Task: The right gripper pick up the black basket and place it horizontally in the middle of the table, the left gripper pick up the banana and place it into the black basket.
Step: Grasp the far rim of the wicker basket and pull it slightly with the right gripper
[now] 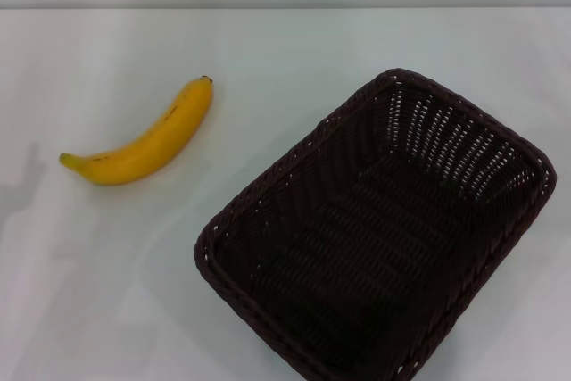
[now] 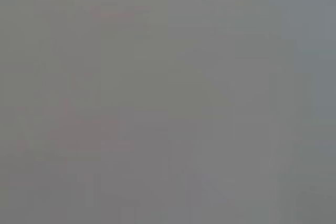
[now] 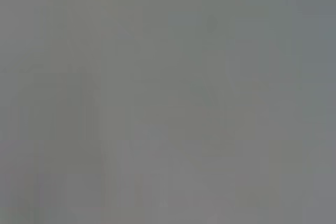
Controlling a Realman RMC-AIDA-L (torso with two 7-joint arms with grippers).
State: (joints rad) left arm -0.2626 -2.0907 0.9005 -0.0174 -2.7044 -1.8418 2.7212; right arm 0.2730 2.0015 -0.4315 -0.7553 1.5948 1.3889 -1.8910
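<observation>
The black basket point(image 1: 375, 229) lies on the white table point(image 1: 294, 51) at the right front of the head view, turned diagonally, and holds nothing. The yellow banana point(image 1: 147, 142) rests on the table at the left, apart from the basket, its dark tip pointing toward the far side. Neither gripper shows in the head view. Both wrist views show only a plain grey blank, with no object and no fingers in them.
The table's far edge point(image 1: 285, 8) runs across the top of the head view with a grey wall behind it. Bare white tabletop lies between the banana and the basket and beyond both.
</observation>
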